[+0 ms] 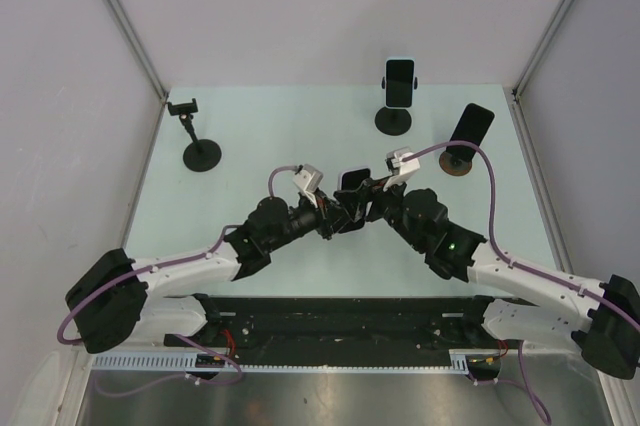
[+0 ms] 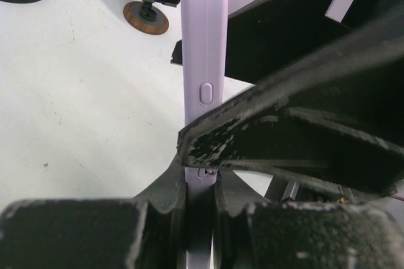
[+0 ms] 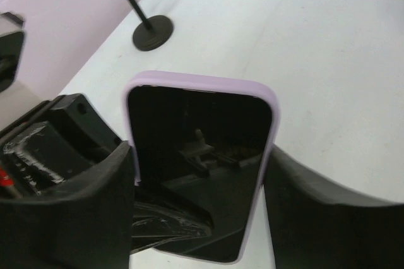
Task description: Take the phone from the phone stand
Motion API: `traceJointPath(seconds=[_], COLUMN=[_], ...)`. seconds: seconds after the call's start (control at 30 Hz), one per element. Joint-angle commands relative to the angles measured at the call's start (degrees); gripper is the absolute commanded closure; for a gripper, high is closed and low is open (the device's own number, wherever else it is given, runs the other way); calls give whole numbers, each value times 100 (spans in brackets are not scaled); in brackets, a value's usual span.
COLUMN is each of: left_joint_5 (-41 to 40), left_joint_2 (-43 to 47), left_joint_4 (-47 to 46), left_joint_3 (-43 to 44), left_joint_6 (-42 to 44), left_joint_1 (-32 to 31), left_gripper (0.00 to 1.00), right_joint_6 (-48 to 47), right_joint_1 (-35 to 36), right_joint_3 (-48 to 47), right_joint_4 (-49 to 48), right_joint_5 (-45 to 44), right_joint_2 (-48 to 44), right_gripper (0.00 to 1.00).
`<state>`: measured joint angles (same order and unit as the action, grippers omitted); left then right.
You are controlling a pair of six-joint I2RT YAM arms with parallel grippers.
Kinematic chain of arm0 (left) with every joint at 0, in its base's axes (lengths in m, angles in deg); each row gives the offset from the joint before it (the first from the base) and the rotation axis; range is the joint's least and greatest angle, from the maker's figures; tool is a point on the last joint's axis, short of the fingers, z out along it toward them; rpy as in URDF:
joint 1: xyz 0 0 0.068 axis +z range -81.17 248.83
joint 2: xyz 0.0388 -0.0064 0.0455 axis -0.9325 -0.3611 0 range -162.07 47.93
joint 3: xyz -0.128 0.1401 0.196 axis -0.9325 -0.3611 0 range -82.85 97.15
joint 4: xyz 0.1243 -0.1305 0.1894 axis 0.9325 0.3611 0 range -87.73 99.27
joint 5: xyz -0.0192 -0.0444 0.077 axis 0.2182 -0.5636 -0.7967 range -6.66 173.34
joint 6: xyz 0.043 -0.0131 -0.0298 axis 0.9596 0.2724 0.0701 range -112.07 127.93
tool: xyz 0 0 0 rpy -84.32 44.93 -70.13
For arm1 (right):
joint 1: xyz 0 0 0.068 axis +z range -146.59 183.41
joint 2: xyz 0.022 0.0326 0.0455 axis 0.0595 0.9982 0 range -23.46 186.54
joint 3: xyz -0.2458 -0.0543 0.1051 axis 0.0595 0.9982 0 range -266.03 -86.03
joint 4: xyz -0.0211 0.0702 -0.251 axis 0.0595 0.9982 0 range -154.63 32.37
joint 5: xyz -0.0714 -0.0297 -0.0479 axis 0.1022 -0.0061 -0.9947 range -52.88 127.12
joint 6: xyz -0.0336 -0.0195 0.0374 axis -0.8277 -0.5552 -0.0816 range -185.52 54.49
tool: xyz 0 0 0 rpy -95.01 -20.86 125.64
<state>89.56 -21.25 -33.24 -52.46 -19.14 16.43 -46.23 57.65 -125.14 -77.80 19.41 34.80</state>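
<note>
Lilac-cased phone (image 3: 199, 124) is clamped by its long edges in the right hand (image 3: 199, 171). The left hand (image 2: 201, 231) pinches its lower end. Far beyond the left hand stands an empty stand (image 1: 190, 111). Removal looks done; next, one hand must release.

The right gripper (image 3: 199, 158) is holding the phone (image 3: 199, 168) upright between its two black fingers (image 3: 76, 212), one pressing on each long edge. The phone is wearing a lilac case, and its dark screen is facing the camera and reflecting some black hardware. A scuffed black part (image 3: 57, 133) is showing behind the left-hand finger. Farther off, a black phone stand (image 3: 150, 29) with a round base is standing on the white counter (image 3: 328, 48), well apart from the phone.
</note>
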Motion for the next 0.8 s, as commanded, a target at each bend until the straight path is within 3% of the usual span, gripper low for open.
traceJointPath(seconds=[0.0, 0.1, 0.17, 0.3, 0.33, 0.43, 0.57, 0.77], left_joint_5=[143, 82, -6, -357, -471, -604, -999, -1526], left_joint_2=[230, 274, 335, 485, 511, 661, 1099, 1864], left_joint_4=[-554, -484, -422, -255, -194, -62, 394, 2273], left_joint_3=[37, 19, -24, -147, -200, -314, -394, 45], left_joint_6=[-88, -79, -79, -97, -114, -158, -167, 157], left_joint_1=[-7, -7, -7, 2, 28, 89, 213, 766], left_gripper=[100, 96, 75, 44, 31, 14, 0, 0], right_joint_6=[-136, -206, -259, -312, -329, -338, -329, -268], right_joint_1=[157, 192, 192, 122, 18, -193, -649, -1370], right_joint_3=[-26, -61, -88, -140, -175, -281, -718, -1773], right_joint_4=[-309, -309, -300, -292, -292, -204, 155, 946], right_joint_5=[181, 58, -4, -65, -57, -30, 93, 435], right_joint_2=[124, 168, 194, 230, 238, 379, 765, 2021], right_gripper=[72, 92, 99, 100, 100, 100, 100, 100])
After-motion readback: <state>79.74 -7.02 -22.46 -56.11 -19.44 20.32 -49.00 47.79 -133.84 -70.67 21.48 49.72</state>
